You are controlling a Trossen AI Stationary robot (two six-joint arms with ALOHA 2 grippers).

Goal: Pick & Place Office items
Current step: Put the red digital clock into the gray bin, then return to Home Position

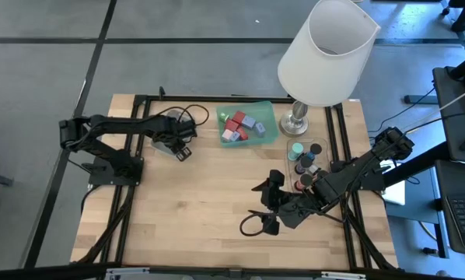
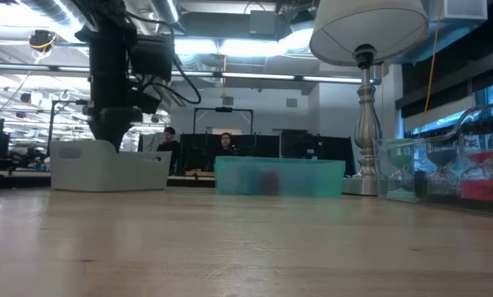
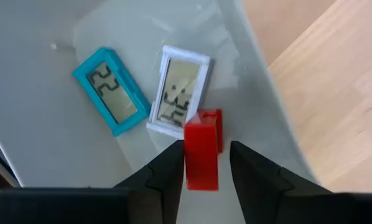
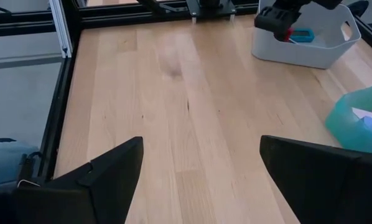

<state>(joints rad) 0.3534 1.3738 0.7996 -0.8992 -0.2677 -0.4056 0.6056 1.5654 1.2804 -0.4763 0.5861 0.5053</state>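
Over the grey tray [image 1: 164, 134], the left gripper [image 3: 203, 163] stands slightly parted around a red block [image 3: 203, 148] lying inside beside two small clocks, while many pieces wait in the green tray [image 1: 263, 113]; the right gripper [image 4: 201, 165] hangs open, empty.

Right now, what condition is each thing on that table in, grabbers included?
left gripper: over the grey tray, fingers slightly apart either side of the red bar
red bar: in the grey tray, overlapping the white clock
teal clock: flat, face up
white clock: flat, face up
right gripper: open, empty, over bare wood
green tray: holds blocks
lamp: upright
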